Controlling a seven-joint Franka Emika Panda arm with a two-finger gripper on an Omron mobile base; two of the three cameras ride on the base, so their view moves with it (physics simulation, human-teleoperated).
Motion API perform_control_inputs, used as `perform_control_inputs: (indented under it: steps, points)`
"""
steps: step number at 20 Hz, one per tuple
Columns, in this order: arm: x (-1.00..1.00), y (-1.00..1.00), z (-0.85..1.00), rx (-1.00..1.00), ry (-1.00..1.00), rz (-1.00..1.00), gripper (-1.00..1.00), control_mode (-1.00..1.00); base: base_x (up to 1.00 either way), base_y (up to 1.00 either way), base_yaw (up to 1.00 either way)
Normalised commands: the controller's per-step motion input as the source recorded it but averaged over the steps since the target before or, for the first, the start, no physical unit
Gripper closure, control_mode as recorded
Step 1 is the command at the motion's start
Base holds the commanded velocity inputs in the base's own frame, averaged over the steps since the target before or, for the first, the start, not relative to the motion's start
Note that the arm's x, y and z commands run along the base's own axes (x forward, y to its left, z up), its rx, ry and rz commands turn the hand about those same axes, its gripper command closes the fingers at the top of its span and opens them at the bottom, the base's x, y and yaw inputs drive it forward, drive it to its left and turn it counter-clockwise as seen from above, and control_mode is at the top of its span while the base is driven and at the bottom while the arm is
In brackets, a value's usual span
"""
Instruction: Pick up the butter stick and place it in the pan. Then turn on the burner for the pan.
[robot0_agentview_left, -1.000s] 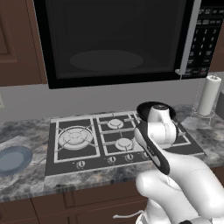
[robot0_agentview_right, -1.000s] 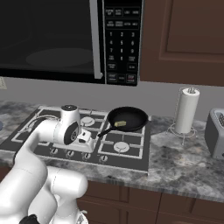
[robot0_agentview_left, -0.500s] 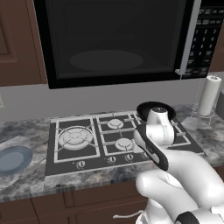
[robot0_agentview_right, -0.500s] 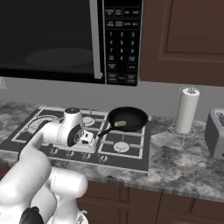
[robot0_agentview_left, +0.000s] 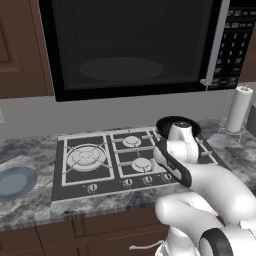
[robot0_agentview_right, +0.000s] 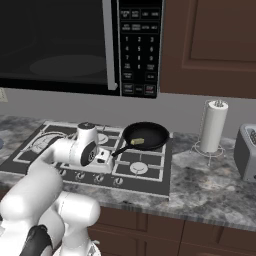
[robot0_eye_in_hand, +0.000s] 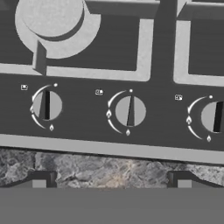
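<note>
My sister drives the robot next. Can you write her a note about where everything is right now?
Pincer: open, holding nothing, hovering over the cooktop's front row of knobs.
Butter stick: lying inside the pan.
Pan: on the back right burner, handle pointing toward the arm.
Done: butter is in the pan.
Left: turn the knob for the pan's burner. I cannot tell from the pictures which knob that is; check the small marks beside each one.

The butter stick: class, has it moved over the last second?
No. The butter stick lies in the pan at the same spot against the pan's rim and the cooktop grates as in the earlier right base pictures.
</note>
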Motion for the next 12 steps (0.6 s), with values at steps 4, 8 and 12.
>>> perform_control_inputs:
  steps: [4,8,12]
  points:
    - [0.13,0.00,-0.12,0.00,0.00,0.01,-1.00,-1.00,0.00,0.00,0.00]
    - [0.07,-0.01,-0.12,0.00,0.00,0.01,-1.00,-1.00,0.00,0.00,0.00]
    - [0.00,-0.07,-0.11,0.00,0.00,0.01,-1.00,-1.00,0.00,0.00,0.00]
